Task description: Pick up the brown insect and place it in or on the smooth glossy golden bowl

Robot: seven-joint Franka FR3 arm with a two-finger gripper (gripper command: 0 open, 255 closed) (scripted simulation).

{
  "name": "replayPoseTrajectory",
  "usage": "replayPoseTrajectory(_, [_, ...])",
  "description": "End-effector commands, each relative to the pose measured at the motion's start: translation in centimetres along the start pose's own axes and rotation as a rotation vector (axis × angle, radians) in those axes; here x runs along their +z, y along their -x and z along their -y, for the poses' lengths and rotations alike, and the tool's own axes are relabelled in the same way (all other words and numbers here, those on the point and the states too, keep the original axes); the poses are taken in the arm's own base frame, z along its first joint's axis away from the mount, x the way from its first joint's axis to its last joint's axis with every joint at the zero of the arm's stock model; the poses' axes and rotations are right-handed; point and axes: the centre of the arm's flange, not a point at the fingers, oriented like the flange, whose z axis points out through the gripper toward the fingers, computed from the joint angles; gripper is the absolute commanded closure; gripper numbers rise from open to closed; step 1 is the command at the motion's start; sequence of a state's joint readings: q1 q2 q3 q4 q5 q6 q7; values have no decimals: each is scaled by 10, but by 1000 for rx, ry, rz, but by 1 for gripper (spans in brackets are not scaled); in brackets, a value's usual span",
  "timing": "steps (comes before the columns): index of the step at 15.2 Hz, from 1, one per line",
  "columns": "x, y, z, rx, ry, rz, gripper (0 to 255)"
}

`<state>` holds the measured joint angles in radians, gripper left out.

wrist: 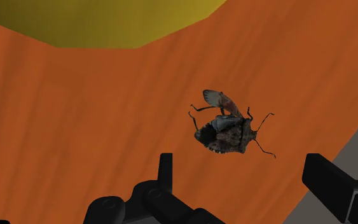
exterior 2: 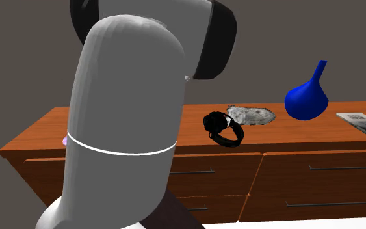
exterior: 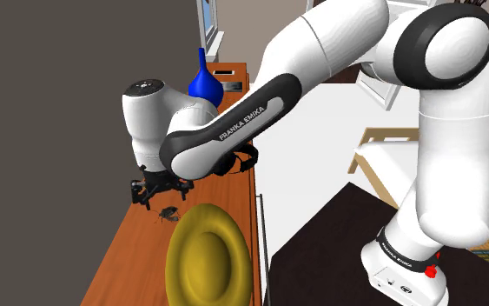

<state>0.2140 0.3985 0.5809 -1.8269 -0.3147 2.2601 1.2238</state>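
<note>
A dark brown insect [wrist: 227, 130] with thin legs lies on the orange-brown wooden dresser top [wrist: 75, 127]. My black gripper [wrist: 244, 179] hovers over it, open, with the insect just ahead of the fingertips and touching neither finger. The glossy golden bowl [wrist: 107, 22] sits a short way beyond the insect. In the shoulder view the gripper [exterior: 154, 198] hangs low over the dresser, the insect [exterior: 168, 213] is a small dark shape beside it, and the golden bowl [exterior: 206, 256] stands nearer the camera.
Further along the dresser [exterior 2: 279, 133] stand a blue long-necked vase [exterior 2: 306, 99], black headphones [exterior 2: 223, 129], a grey flat object [exterior 2: 251, 115] and a magazine [exterior 2: 363, 122]. A dark grey wall runs behind. The dresser's edge lies close by the insect.
</note>
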Motion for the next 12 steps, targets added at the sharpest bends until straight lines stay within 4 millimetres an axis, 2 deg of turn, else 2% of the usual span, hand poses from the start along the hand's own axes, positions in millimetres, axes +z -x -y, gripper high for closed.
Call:
replayPoseTrajectory(1, [11,0,1,2,0,0,0])
replayPoseTrajectory(5, [35,0,1,2,0,0,0])
replayPoseTrajectory(12, [35,0,1,2,0,0,0])
